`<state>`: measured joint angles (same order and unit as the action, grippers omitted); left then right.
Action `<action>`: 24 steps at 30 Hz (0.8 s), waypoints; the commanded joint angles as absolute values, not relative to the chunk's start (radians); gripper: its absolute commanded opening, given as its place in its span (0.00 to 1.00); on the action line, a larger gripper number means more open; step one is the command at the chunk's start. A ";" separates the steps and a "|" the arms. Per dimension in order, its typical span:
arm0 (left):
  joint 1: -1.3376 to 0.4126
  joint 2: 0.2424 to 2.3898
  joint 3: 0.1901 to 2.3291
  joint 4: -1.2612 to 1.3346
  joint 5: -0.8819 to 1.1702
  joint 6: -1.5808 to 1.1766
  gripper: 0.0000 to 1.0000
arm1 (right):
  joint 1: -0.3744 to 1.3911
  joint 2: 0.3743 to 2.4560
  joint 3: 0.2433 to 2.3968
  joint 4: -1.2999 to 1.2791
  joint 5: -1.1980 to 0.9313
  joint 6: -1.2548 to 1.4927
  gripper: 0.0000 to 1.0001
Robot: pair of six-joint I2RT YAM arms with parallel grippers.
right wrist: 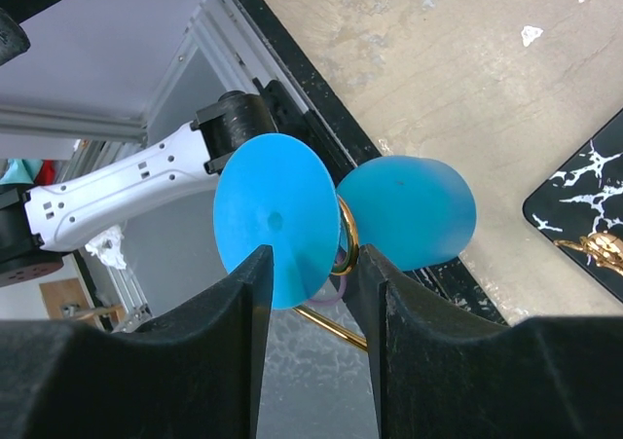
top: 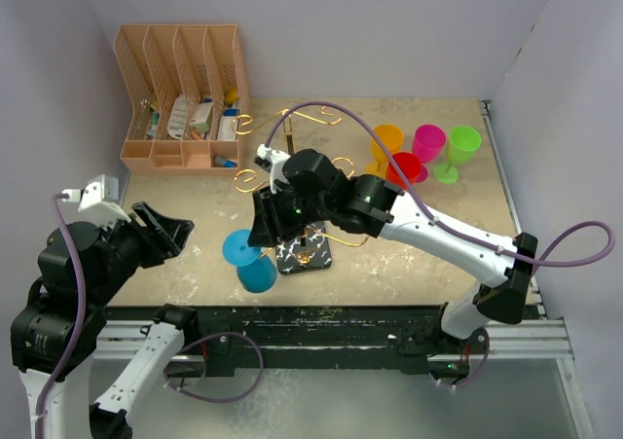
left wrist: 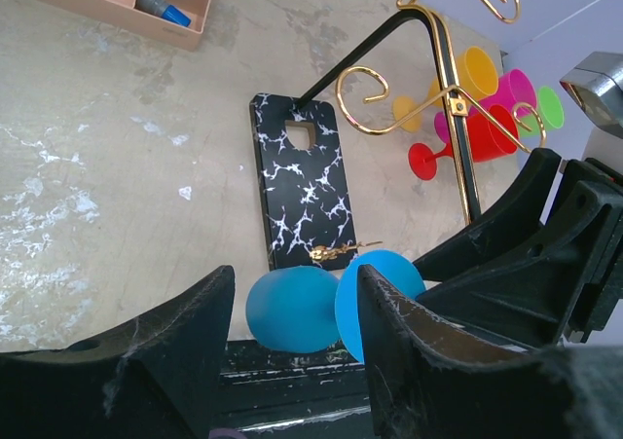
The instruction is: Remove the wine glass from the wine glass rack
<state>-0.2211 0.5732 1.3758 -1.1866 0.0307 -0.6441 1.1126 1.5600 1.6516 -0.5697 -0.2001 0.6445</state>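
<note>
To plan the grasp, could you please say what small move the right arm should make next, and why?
Probably ease the right gripper forward and grip the blue wine glass by its stem: the jaws stand open near its foot, and it hangs in a gold hook.

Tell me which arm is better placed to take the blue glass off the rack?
Right. The right gripper is open, close to the blue glass, which hangs from a hook of the rack. The left gripper is open too, but stands apart, to the left.
</note>
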 commanded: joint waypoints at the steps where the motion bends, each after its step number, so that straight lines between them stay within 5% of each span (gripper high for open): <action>1: -0.219 0.571 1.367 -1.136 0.048 -0.654 0.57 | 1.116 1.564 1.698 -0.522 -0.224 0.637 0.42; 9: -0.219 0.566 1.356 -1.134 0.046 -0.657 0.57 | 1.116 1.535 1.704 -0.508 -0.257 0.649 0.28; 24: -0.219 0.576 1.320 -1.107 0.099 -0.679 0.57 | 1.117 1.517 1.733 -0.603 -0.163 0.691 0.38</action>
